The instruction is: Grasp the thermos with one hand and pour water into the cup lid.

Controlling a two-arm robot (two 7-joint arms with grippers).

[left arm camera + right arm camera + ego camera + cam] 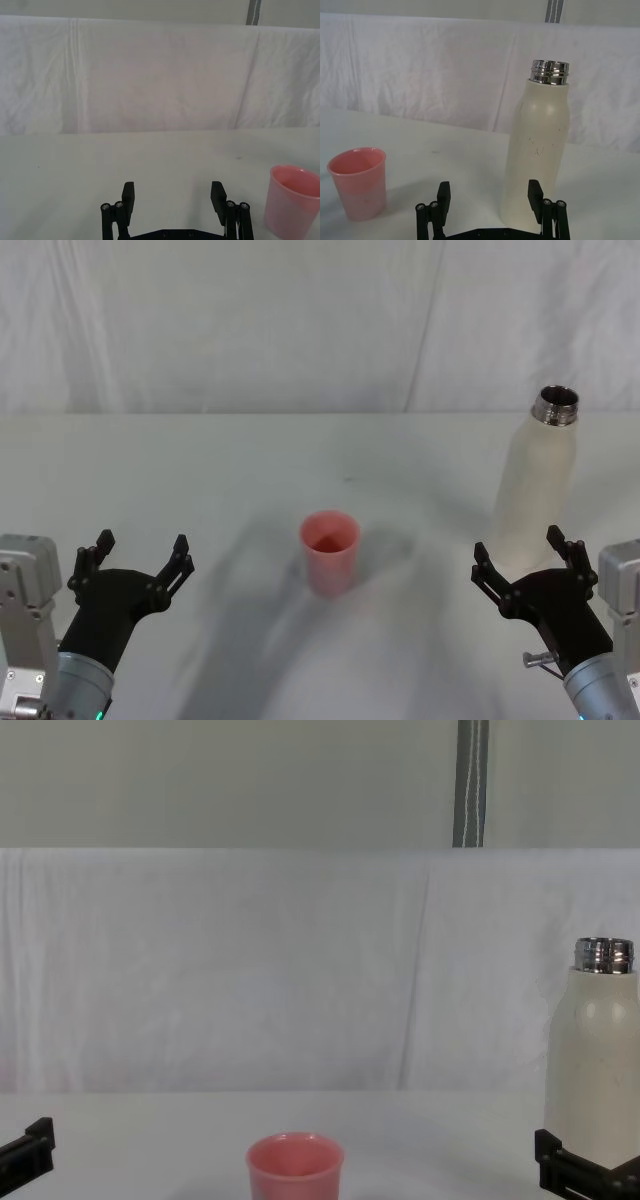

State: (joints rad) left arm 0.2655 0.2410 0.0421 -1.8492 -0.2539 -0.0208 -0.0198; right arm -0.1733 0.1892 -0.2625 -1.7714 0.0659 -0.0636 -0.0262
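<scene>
Thermos [537, 478] upright on white table [250, 460], far right side, cap off, steel neck bare and open at top; cream body, tall against white cloth backdrop [250, 970]. Cup lid [329, 552] (pink, mouth up) standing near table's middle, well apart from thermos, nothing visibly inside. Right gripper [528, 556] low at right front, fingers spread wide, just in front of thermos base, not touching; in right wrist view thermos [537, 150] beyond the gap between black fingertips [443, 194], cup lid [359, 182] off to one side. Left gripper [139, 558] low at left front, likewise spread and holding nothing, well clear of cup lid [291, 206]
</scene>
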